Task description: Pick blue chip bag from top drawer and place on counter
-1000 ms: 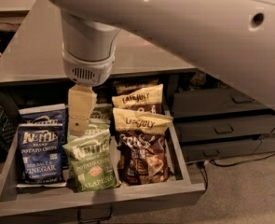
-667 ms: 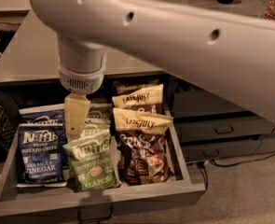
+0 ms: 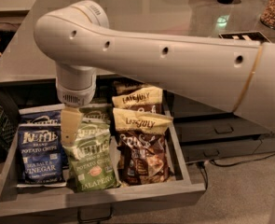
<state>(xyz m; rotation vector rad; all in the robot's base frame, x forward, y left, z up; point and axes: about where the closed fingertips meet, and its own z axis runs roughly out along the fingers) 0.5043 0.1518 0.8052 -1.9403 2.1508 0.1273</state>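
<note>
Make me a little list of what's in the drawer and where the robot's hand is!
drawer: pulled open, under the counter
blue bag: left side of the drawer, leaning back
green bag: middle, right beside the blue bag
yellow bags: two, at the back right
brown bag: front right
hand: low over the drawer, where the blue bag and green bag meet
job so far: blue bag not yet lifted out

My one camera looks from high up and close in, steeply down and forward past my pale grey arm (image 3: 174, 64), over the open grey drawer (image 3: 186, 188) toward the grey counter top (image 3: 141, 8). My tan gripper (image 3: 70, 127) hangs lower left, over the drawer.
</note>
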